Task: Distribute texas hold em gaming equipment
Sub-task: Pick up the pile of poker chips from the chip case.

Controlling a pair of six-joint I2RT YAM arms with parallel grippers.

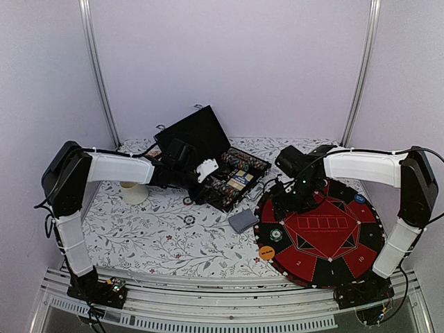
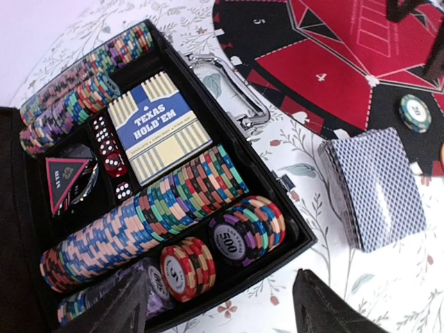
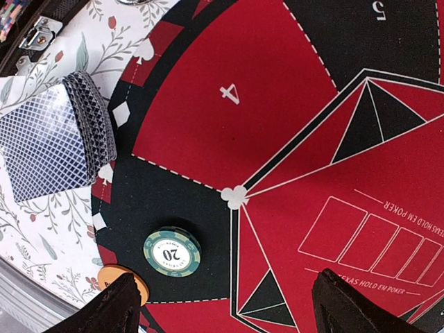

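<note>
Status: early stage, judged from the layout.
- On the mat: one green 20 chip, an orange disc at the left rim and a blue disc at the far-right rim.
- Deck is laid face down on the cloth, just beside the mat, between it and the case. No cards are seen at the numbered seats.
- Chip rows are packed in the case, and the card box is lodged between them.
- White disc not located.
- Left gripper is hung over the case's corner, fingers part open, nothing held.
- Right gripper is held over the mat near the 20 chip, wide and also empty.
- Left to do: chips and cards out to the seats.
</note>
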